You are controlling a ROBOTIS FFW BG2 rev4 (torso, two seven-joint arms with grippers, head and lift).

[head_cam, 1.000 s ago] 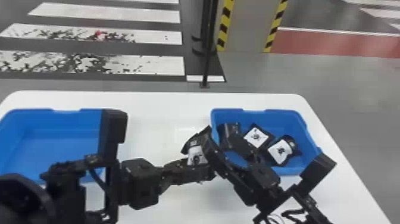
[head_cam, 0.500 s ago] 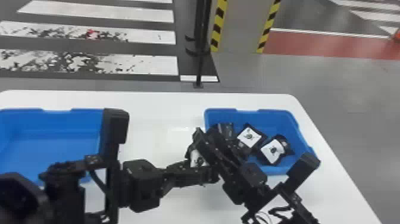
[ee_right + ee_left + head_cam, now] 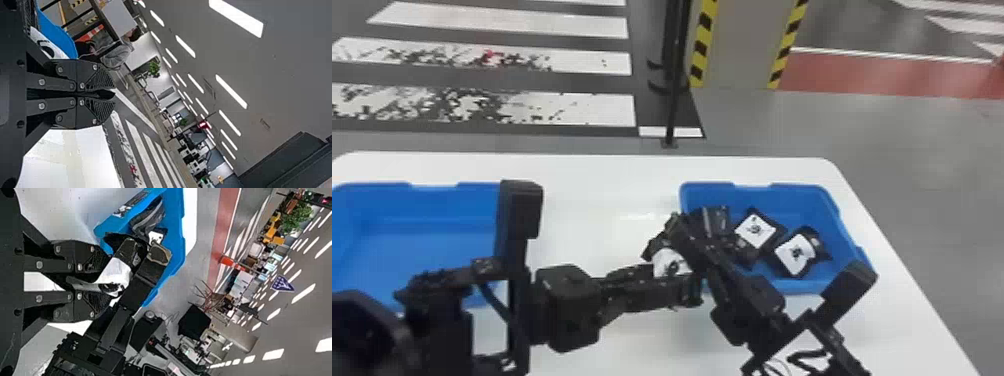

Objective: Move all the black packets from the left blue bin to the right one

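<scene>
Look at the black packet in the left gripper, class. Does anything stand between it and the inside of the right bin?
Yes. The right gripper lies across the near left corner of the right bin, right beside the packet in the left gripper. The bin's left wall also stands between.

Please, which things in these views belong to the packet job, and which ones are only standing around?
For the job:
- left bin
- right bin, with packets
- left gripper, holding a packet
- right gripper

Only around:
- black pole
- orange cone
- green plant
</scene>
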